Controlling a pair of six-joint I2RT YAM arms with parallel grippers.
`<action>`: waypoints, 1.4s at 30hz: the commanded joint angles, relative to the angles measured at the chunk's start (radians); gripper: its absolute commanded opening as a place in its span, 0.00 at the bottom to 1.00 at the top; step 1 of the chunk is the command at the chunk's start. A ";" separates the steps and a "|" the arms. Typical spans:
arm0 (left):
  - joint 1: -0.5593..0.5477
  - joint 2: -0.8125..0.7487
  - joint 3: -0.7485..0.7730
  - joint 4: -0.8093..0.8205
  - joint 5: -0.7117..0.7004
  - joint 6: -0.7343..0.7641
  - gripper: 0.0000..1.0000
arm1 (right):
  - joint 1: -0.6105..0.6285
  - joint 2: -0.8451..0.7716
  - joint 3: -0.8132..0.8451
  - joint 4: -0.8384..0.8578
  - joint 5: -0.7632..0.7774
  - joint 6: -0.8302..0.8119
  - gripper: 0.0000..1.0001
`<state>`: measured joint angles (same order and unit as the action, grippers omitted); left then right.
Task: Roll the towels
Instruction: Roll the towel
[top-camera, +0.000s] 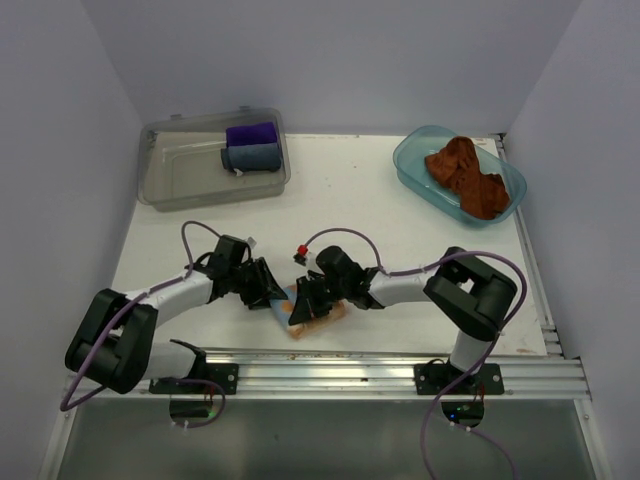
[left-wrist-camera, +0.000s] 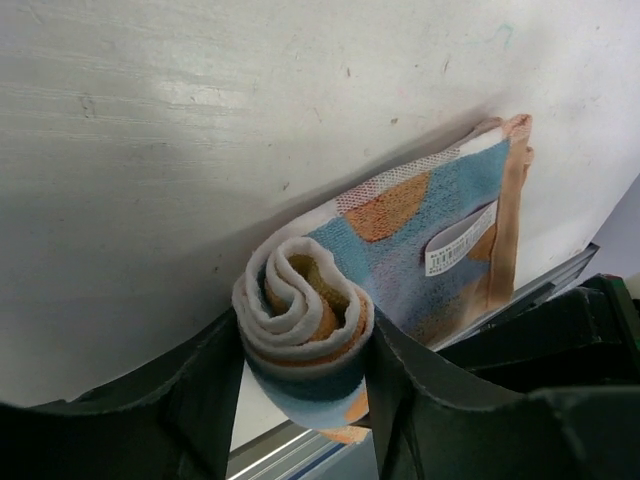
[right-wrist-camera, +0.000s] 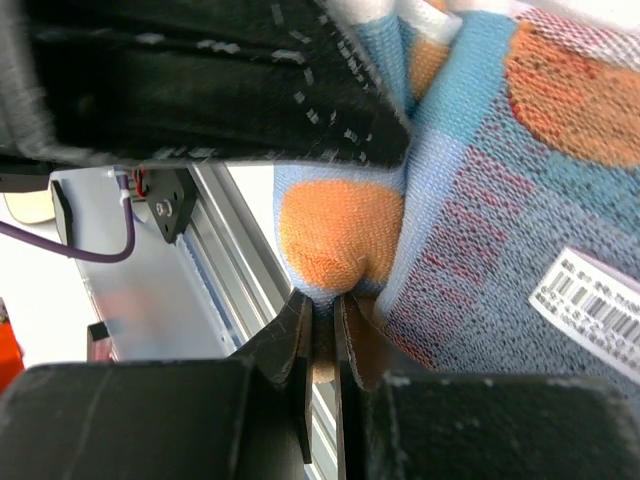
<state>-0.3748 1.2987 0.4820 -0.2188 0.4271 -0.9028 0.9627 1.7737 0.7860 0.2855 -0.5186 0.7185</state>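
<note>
The patterned towel (top-camera: 318, 318), pale blue, orange and white, lies at the table's near edge, partly rolled. In the left wrist view its rolled end (left-wrist-camera: 305, 305) sits between my left gripper's (left-wrist-camera: 305, 350) fingers, which are closing on both sides of the roll. The flat part with a white label (left-wrist-camera: 455, 240) stretches away from the roll. My right gripper (right-wrist-camera: 322, 320) is shut on a pinched fold of the same towel (right-wrist-camera: 340, 235). From above, both grippers (top-camera: 278, 297) (top-camera: 306, 304) meet over it. The rust-brown towel (top-camera: 466, 175) lies crumpled in a blue tub (top-camera: 410, 165) at the back right.
A clear bin (top-camera: 175, 180) at the back left holds a purple cloth (top-camera: 250, 133) and a grey-blue cloth (top-camera: 252, 157). An aluminium rail (top-camera: 400, 370) runs along the near edge just below the patterned towel. White walls enclose the table.
</note>
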 joint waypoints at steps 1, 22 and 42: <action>-0.019 0.037 -0.006 0.078 0.015 -0.005 0.42 | -0.001 0.004 0.028 -0.052 -0.018 -0.023 0.00; -0.029 -0.001 0.004 -0.008 -0.034 -0.019 0.24 | -0.025 -0.266 0.090 -0.654 0.591 -0.090 0.22; -0.032 -0.026 0.018 -0.116 -0.031 0.077 0.22 | -0.025 0.058 0.277 -0.600 0.723 -0.260 0.11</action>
<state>-0.4007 1.2716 0.4801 -0.3096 0.3962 -0.8658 0.9424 1.7714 1.0454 -0.3000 0.1390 0.5121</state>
